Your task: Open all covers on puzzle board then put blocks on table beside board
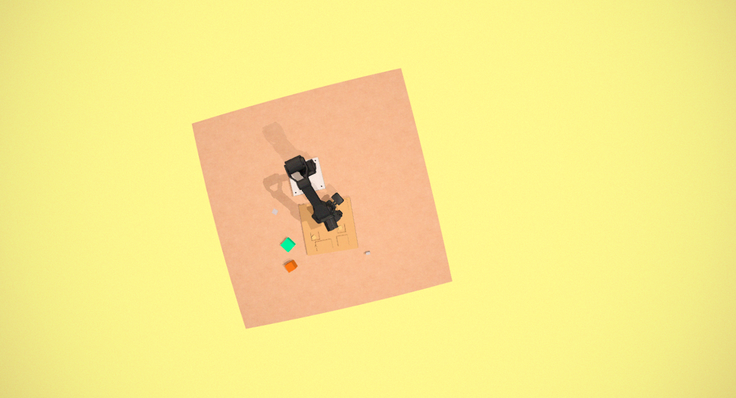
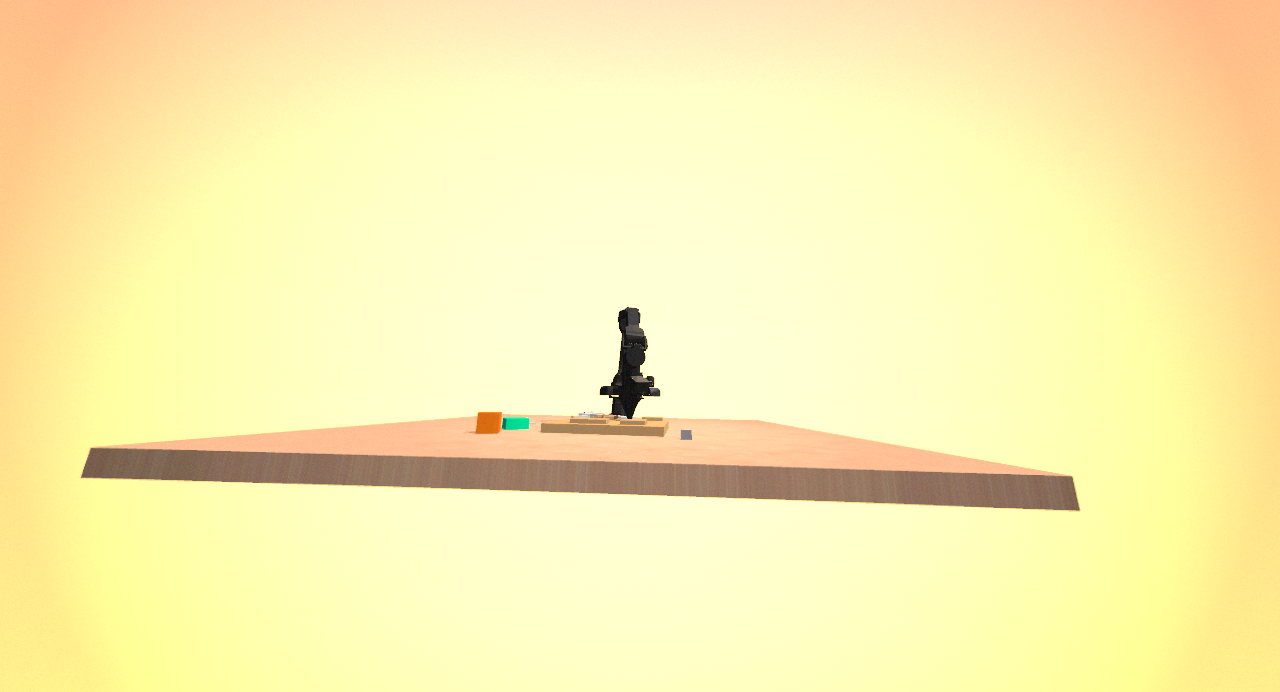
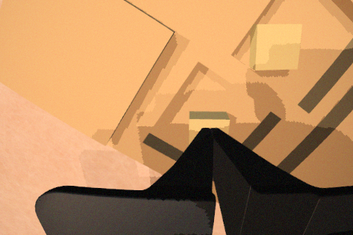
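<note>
My gripper [image 2: 630, 415] [image 3: 209, 136] is shut and empty, low over the tan puzzle board [image 1: 353, 232] [image 2: 604, 428] [image 3: 206, 7]. In the wrist view its tips overlap a pale yellow knob [image 3: 209, 122]; I cannot tell whether they touch it. Another pale knob [image 3: 276, 47] stands farther right, and a broad flat cover [image 3: 73, 44] lies at the left. From above, the arm hides the fingers and the board's middle. A green block [image 1: 287, 244] [image 2: 515, 423], an orange block [image 1: 290, 266] [image 2: 488, 422] and two small grey blocks [image 1: 274, 211] [image 1: 367, 252] rest on the table, off the board.
The arm's white base plate [image 1: 317, 179] stands just behind the board on the square table [image 1: 380, 138] [image 2: 358, 442]. Dark slots [image 3: 327, 77] and raised or recessed edges cross the board around the fingers. Arm shadows make some of these edges hard to read.
</note>
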Controlling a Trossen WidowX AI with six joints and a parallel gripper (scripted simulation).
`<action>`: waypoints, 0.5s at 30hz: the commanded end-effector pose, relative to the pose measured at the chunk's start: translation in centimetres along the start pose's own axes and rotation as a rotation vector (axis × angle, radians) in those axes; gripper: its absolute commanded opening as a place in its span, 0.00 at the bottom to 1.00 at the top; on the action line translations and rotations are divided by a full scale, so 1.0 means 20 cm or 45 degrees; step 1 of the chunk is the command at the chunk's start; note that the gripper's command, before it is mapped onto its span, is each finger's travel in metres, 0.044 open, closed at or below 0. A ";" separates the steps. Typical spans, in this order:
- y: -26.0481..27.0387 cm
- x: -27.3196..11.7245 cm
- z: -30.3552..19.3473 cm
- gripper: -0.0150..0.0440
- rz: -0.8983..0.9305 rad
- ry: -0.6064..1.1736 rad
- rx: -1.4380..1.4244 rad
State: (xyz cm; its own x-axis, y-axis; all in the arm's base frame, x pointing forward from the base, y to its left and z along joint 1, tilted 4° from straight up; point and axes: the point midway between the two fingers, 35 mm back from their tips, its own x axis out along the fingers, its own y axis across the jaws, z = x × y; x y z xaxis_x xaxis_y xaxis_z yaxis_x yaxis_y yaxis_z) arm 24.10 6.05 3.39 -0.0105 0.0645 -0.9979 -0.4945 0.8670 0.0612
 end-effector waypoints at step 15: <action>0.00 -0.06 -0.01 0.25 -0.002 -0.018 0.005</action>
State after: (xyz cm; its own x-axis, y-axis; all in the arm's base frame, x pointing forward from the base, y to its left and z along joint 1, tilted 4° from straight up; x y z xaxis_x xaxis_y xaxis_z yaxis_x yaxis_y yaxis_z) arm 23.78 5.87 4.20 -0.0093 0.0647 -0.9979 -0.4906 0.8693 0.0610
